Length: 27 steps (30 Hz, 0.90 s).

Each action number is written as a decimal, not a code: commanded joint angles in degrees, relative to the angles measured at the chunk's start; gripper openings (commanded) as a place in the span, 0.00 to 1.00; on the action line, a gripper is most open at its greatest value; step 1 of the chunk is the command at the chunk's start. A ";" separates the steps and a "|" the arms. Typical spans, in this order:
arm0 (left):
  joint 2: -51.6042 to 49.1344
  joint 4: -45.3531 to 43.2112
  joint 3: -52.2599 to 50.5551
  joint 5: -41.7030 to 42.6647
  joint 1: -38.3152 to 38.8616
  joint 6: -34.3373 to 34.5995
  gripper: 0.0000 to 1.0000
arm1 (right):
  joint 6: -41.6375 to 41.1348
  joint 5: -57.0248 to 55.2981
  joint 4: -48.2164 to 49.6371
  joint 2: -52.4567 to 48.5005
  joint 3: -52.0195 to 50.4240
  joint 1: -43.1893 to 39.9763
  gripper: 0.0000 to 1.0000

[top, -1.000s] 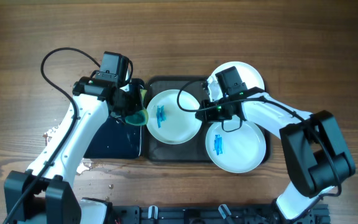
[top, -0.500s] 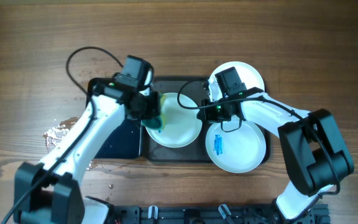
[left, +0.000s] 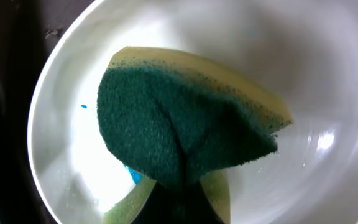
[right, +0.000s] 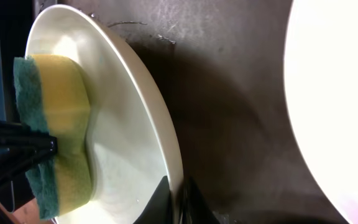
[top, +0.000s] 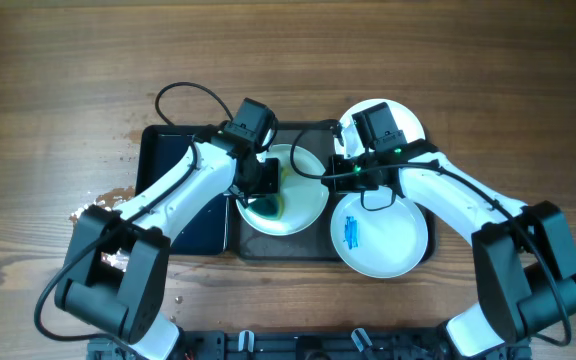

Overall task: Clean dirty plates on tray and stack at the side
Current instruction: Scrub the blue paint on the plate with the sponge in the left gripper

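A white plate [top: 303,195] lies at the left of the dark grey tray [top: 308,247]. My left gripper [top: 265,188] is shut on a green-and-yellow sponge [left: 185,124] and presses it into that plate [left: 303,62]. A bit of blue smear [left: 132,175] shows beside the sponge. My right gripper [top: 334,170] is shut on the plate's right rim [right: 148,93], pinching it [right: 179,199]. A second plate [top: 388,240] with a blue smear [top: 351,232] sits at the tray's right. A third plate [top: 405,118] lies at the back right, partly hidden by my right arm.
A smaller glossy black tray [top: 183,200] lies left of the grey tray, under my left arm. Pale crumbs or wet marks [top: 93,210] are on the wood at the left. The second plate's edge [right: 340,93] fills the right of the right wrist view.
My left arm has swung right from over the black tray and brought the sponge down onto the left plate, covering its blue smear. My right gripper has just closed on the rim.
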<state>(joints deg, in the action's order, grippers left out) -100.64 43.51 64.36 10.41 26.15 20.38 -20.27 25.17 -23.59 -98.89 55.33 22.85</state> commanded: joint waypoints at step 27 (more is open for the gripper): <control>-4.81 -5.64 0.55 5.25 6.82 1.05 0.04 | -9.73 -11.43 0.04 -4.02 1.16 7.58 0.04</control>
<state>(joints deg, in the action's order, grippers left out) -104.27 39.51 64.36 11.90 31.42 20.67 -28.88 11.55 -24.10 -102.02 55.33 29.47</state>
